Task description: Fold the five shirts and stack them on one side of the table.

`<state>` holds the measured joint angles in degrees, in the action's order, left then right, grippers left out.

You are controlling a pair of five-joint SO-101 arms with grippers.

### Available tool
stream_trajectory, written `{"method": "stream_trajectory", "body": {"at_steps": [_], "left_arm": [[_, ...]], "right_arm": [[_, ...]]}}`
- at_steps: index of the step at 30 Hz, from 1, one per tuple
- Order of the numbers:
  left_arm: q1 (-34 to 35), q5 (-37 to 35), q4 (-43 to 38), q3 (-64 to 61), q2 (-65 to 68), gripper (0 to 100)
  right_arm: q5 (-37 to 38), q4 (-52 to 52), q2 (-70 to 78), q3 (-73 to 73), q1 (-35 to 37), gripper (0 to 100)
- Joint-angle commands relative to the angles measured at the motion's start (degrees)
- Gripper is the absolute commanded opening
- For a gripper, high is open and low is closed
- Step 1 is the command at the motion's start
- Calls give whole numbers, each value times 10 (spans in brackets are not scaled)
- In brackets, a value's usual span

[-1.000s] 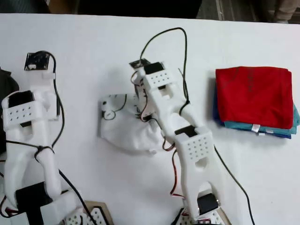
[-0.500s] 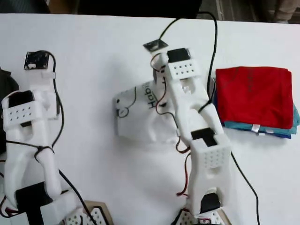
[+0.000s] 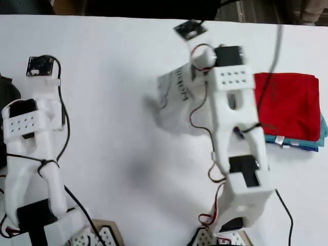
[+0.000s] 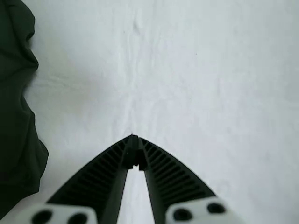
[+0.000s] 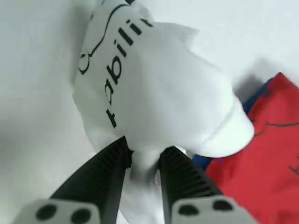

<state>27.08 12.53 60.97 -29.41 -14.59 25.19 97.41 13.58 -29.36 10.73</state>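
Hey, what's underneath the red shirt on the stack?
Under the red shirt, a teal shirt and a dark blue shirt peek out at its edges. Their middles are covered, so whether more shirts lie beneath cannot be told.

The table (image 3: 118,102) lies open centrally; a folded stack (image 3: 292,107) crowds its right.

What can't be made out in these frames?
- Layers in the stack: high view, the red shirt on top and the right arm cover them; only blue and teal edges show.
- Fold of the white shirt: blurred in the high view, bunched at the right gripper in the right wrist view.
- What the dark cloth is: left wrist view, cut off by the edge.
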Motion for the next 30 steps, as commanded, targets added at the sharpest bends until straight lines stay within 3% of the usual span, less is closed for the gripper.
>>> {"method": "stream_trajectory", "body": {"at_steps": [1,8,19,30], "left_arm": [[3,3,-22,2,-6,27],[1,2,-25,3,-6,27],[1,4,-25,2,-6,27],[0,3,-22,1,-6,27]], "right_arm": [[18,2,-72,-4,-29,20],[51,2,-82,-9,-76,20],[162,1,-80,-71,-253,20],[278,-12,-18,-93,-357,20]]}}
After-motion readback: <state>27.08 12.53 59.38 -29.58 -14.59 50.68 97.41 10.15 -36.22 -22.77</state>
